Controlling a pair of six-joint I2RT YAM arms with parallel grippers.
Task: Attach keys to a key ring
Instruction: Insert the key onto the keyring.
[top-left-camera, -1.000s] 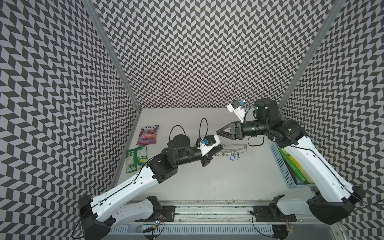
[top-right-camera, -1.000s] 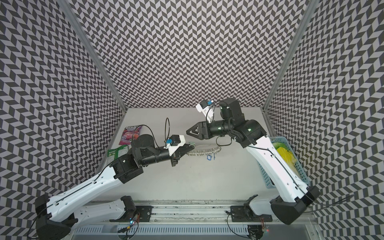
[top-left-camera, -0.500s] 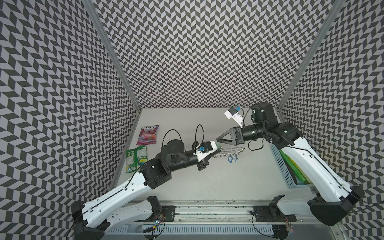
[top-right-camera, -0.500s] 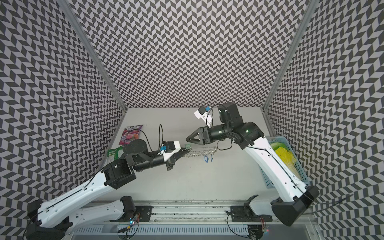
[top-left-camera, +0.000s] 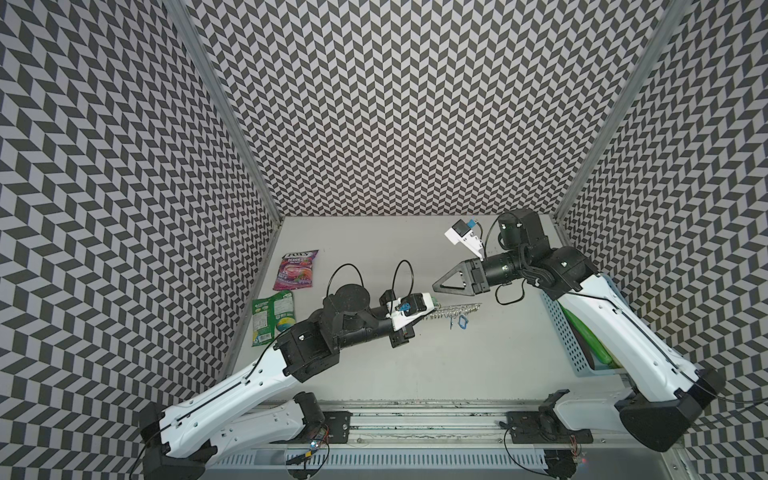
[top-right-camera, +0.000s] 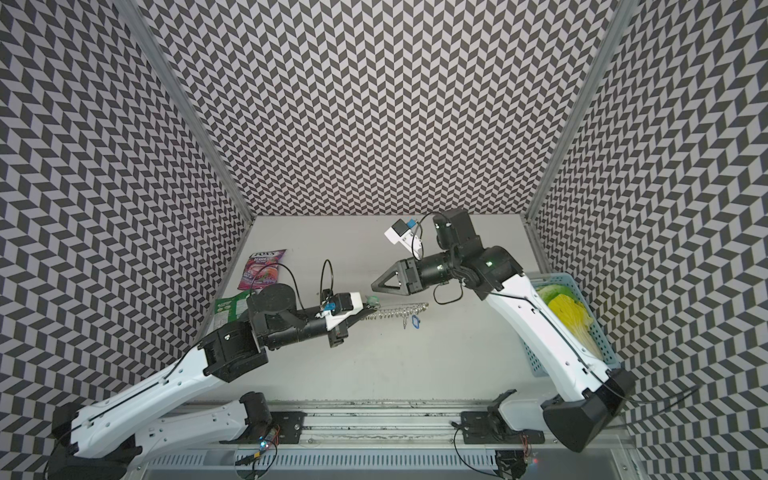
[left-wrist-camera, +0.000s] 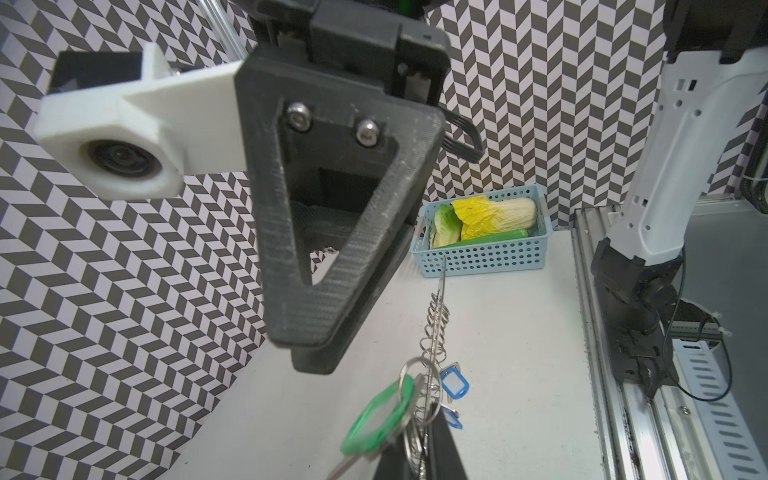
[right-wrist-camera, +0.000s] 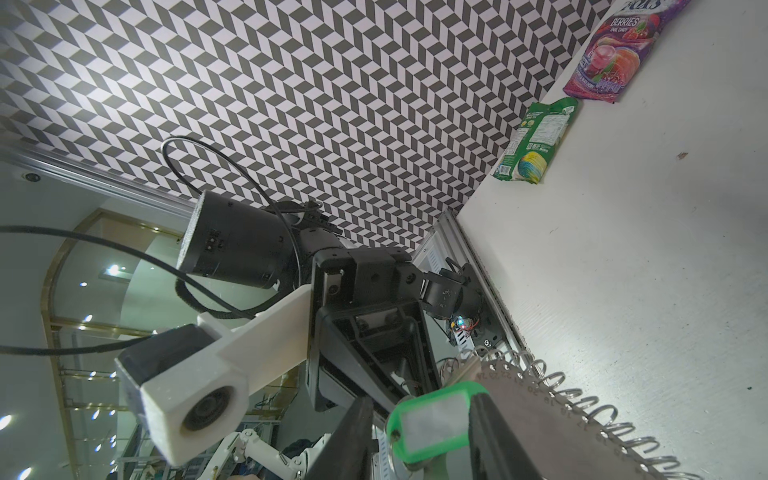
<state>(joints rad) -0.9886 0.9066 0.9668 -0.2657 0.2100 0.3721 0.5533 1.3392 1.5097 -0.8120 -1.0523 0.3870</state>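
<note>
The left gripper (top-right-camera: 365, 311) is clamped tight on one end of the flat gray crescent-shaped plate fringed with small silver wire rings (right-wrist-camera: 540, 415). It holds the plate up off the table, edge-on from above, with its length running out towards the right arm. The small silver key on its bright green oblong plastic tag (right-wrist-camera: 432, 424) hangs right at that gripped end, so both claws are close to it. The right gripper (top-left-camera: 436, 286) has the green tag between its jaws, which stand apart with a sliver of gap on one side. The tag's long side seems to lie across that gap. Two little blue plastic tags (left-wrist-camera: 453, 384) dangle farther along the plate. I can't make out whether the tag's own ring is threaded onto one of the plate's rings. The key blade is mostly cut off, and the left pads are hidden.
</note>
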